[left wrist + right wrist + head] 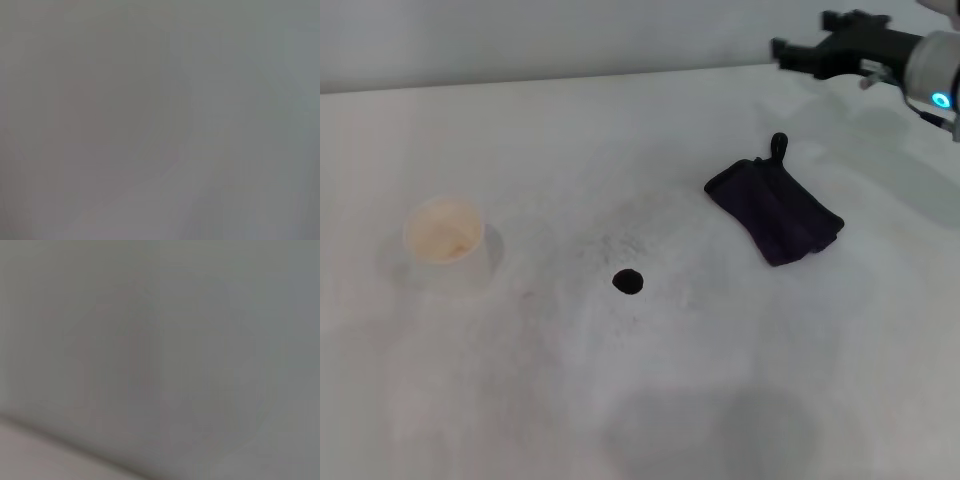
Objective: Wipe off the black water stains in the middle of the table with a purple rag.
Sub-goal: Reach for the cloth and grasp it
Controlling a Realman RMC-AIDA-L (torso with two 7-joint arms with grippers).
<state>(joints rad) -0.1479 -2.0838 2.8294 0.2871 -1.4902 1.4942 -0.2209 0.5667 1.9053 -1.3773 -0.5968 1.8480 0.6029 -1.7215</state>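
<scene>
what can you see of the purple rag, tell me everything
The purple rag is a dark purple, nearly black cloth, soft-looking and folded into a rough rectangle with layered folds showing at its near end. A small dark loop sticks out from its far corner. It lies flat on the white table, set at a slant, to the right of and beyond the black stain, clear of it. Nothing grips or touches it; the right gripper hangs farther back, apart from it.

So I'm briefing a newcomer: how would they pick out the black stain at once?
Start with the broad white table. Near its middle, between the pale translucent cup and the dark purple folded rag, lies the small round black stain. It is solid black, unlike the faint grey smudges around it.
</scene>
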